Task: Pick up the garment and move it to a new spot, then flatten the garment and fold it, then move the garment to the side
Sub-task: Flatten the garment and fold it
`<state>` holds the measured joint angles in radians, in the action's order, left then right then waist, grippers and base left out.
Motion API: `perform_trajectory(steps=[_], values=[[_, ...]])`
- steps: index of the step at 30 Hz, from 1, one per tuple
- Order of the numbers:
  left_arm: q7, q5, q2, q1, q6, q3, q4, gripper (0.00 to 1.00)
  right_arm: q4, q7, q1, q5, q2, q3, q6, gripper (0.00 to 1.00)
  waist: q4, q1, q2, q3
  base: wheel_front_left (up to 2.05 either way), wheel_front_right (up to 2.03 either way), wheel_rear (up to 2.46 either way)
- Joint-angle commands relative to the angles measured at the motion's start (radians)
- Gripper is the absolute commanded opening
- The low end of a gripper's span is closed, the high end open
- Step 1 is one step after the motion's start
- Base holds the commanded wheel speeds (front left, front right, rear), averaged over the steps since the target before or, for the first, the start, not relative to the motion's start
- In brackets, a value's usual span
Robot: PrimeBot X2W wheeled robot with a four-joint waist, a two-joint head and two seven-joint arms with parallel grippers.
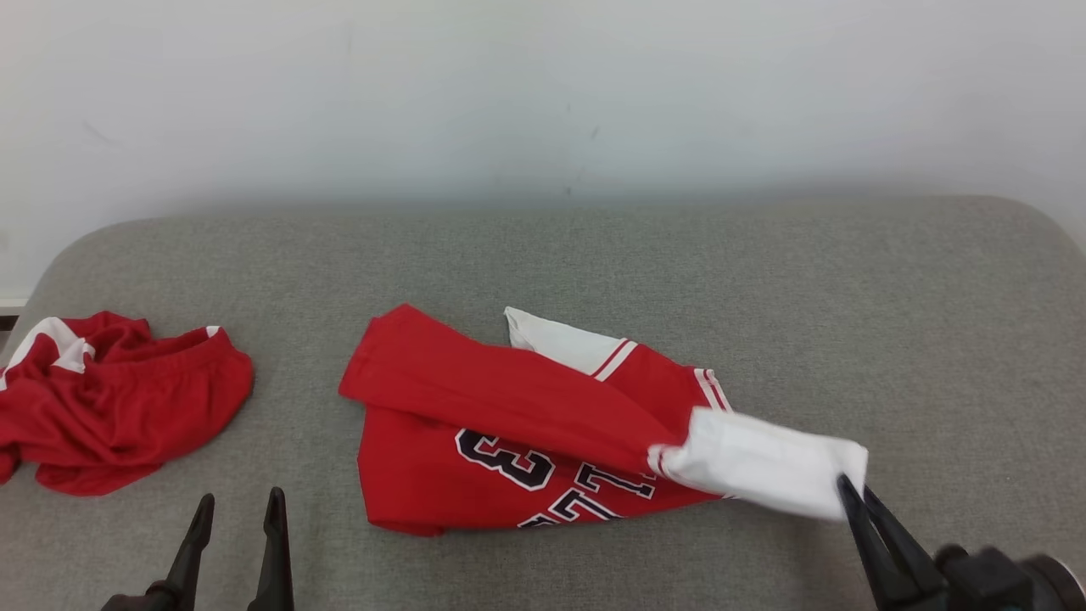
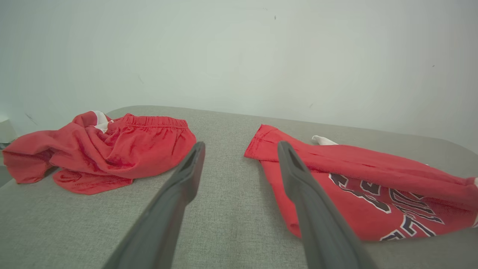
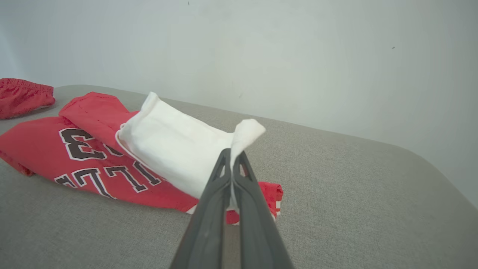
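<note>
The garment, a red jersey with black white-outlined numbers, lies partly folded in the middle of the grey surface. One white sleeve stretches out to the right, lifted off the cloth. My right gripper is shut on that sleeve's end; the right wrist view shows the white fabric pinched between the fingers of the right gripper. My left gripper hovers open near the front edge, left of the garment. In the left wrist view the left gripper holds nothing, with the garment to its right.
A second crumpled red cloth with an elastic band lies at the far left of the grey padded surface. A pale wall rises behind it. The surface's rounded corners show at the back left and right.
</note>
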<state>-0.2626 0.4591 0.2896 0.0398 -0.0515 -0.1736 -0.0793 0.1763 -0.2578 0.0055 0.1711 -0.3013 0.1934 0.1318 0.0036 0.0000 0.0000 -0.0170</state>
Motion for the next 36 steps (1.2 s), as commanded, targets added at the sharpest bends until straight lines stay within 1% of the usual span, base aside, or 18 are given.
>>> perform_trajectory(steps=[1, 4, 5, 9, 10, 11, 21, 27, 30, 36], values=[[-0.003, -0.011, -0.003, 0.009, 0.006, 0.005, -0.002, 1.0, -0.028, -0.006, 0.049, -0.007, -0.013, -0.015, -0.002, 0.0, -0.009, 0.0, 0.0, -0.001, 0.0, 0.0, 0.0], [-0.003, -0.015, -0.006, 0.009, 0.009, 0.01, -0.004, 1.0, -0.062, -0.008, 0.134, -0.016, -0.022, -0.049, -0.002, 0.0, -0.013, 0.0, 0.0, -0.002, 0.0, 0.0, 0.0], [-0.003, -0.015, -0.006, 0.009, 0.009, 0.01, -0.004, 1.0, -0.062, -0.008, 0.134, -0.016, -0.022, -0.049, -0.002, 0.0, -0.013, 0.0, 0.0, -0.002, 0.0, 0.0, 0.0], [-0.003, -0.015, -0.009, 0.017, 0.008, 0.016, -0.001, 1.0, -0.051, -0.008, 0.189, -0.006, 0.0, -0.094, -0.002, 0.0, -0.023, 0.0, 0.0, -0.004, 0.0, 0.0, 0.0], [-0.003, -0.016, -0.008, 0.019, 0.009, 0.018, -0.002, 1.0, -0.04, -0.007, 0.197, -0.006, 0.006, -0.102, -0.002, 0.47, -0.025, 0.0, 0.0, -0.004, 0.0, 0.0, 0.0], [-0.003, -0.016, -0.008, 0.019, 0.01, 0.019, -0.003, 1.0, -0.039, -0.008, 0.195, -0.005, 0.011, -0.106, -0.002, 1.0, -0.027, 0.0, 0.0, -0.003, 0.0, 0.0, 0.0], [-0.003, -0.021, -0.012, 0.027, 0.001, 0.023, 0.006, 1.0, -0.089, -0.008, 0.164, -0.01, 0.076, -0.146, -0.002, 1.0, -0.03, 0.0, 0.0, 0.007, 0.0, 0.0, 0.0], [-0.003, -0.016, -0.005, 0.033, -0.001, 0.027, 0.008, 1.0, -0.111, -0.007, 0.165, -0.016, 0.122, -0.148, -0.002, 1.0, -0.019, 0.0, 0.0, 0.013, 0.0, 0.0, 0.0], [-0.003, -0.017, -0.002, 0.036, -0.006, 0.029, 0.014, 1.0, -0.12, -0.007, 0.162, -0.028, 0.156, -0.147, -0.002, 1.0, -0.013, 0.0, 0.0, 0.012, 0.0, 0.0, 0.0], [0.006, -0.022, 0.014, 0.018, -0.004, 0.029, 0.016, 1.0, -0.115, -0.007, 0.15, -0.032, 0.181, -0.138, -0.002, 1.0, -0.019, 0.0, 0.0, 0.003, 0.0, 0.0, 0.0]])
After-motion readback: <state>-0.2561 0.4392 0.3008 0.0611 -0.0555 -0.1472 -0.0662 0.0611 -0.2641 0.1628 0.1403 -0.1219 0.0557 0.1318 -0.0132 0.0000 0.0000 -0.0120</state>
